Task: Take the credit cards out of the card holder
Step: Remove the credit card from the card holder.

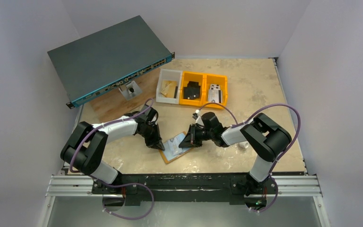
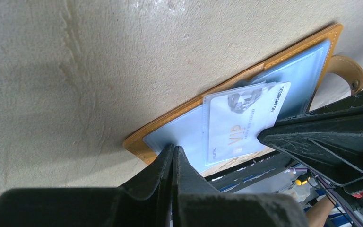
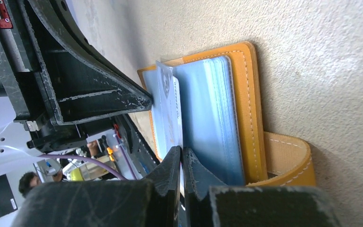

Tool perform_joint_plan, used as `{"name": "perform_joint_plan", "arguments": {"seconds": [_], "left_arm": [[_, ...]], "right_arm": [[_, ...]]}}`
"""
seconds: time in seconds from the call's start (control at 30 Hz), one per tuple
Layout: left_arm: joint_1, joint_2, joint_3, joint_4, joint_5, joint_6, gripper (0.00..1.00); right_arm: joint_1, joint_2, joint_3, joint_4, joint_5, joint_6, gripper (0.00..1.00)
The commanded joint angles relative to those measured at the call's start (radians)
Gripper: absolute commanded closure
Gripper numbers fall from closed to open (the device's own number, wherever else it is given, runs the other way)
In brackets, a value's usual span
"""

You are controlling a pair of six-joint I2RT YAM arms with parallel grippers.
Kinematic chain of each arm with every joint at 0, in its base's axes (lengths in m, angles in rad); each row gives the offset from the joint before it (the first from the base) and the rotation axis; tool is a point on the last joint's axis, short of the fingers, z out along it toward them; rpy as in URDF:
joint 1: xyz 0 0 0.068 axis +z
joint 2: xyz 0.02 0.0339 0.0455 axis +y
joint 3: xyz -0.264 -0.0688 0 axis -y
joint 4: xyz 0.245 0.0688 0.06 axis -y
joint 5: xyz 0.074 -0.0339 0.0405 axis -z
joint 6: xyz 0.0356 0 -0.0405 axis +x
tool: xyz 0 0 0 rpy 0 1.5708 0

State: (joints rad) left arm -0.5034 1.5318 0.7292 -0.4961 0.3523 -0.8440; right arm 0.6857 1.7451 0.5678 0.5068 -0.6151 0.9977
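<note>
Extracting step: I am running the first card pull. The flat tan-orange leather bifold card holder point(image 2: 302, 71) is lying open on the pale beige table top point(image 1: 246, 94), near the front edge between the two arms, with its pale blue-grey lining facing up and its snap tab point(image 2: 347, 75) sticking out on the right arm's side.
Card status: the white plastic card printed VIP point(image 2: 241, 125) is sitting part-way out of its clear sleeve and overlapping the lining, so it is not yet free. I cannot tell whether other cards are waiting in the sleeves.
Right gripper point(image 3: 181, 158): its fingers are pinching together on the outer edge of the white plastic card.
Left gripper point(image 2: 174, 158): its fingers are pressed together on nothing. The tip is bearing down on the lining at the end away from the snap tab, pinning the card holder to the table top.
Arm pose: both arms are reaching inward and low with wrists pitched down. The tips are converging on the card holder from opposite sides, near each other but apart.
Next move, as I am judging it: draw the white plastic card flat along the sleeve opening, away from the left gripper, with that gripper pressing down throughout.
Risk: the grip is shallow and may slip, or the card holder may drag along.
</note>
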Motion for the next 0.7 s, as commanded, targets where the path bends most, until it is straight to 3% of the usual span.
{"name": "perform_joint_plan", "arguments": {"seconds": [0.0,0.1,0.17,0.67], "left_arm": [[0.011,0.036,-0.031,-0.038,-0.129,0.051,1.00],[0.011,0.036,-0.029,-0.036,-0.129,0.053,1.00],[0.011,0.037,-0.027,-0.035,-0.124,0.053,1.00],[0.003,0.051,-0.015,-0.023,-0.106,0.050,1.00]], "right_arm": [[-0.004,0.005,-0.012,0.006,0.001,-0.022,0.97],[-0.003,0.019,-0.010,0.037,-0.013,-0.011,0.78],[-0.004,0.035,-0.004,0.055,-0.023,-0.002,0.73],[0.013,0.028,0.035,0.048,-0.049,-0.015,0.77]]}}
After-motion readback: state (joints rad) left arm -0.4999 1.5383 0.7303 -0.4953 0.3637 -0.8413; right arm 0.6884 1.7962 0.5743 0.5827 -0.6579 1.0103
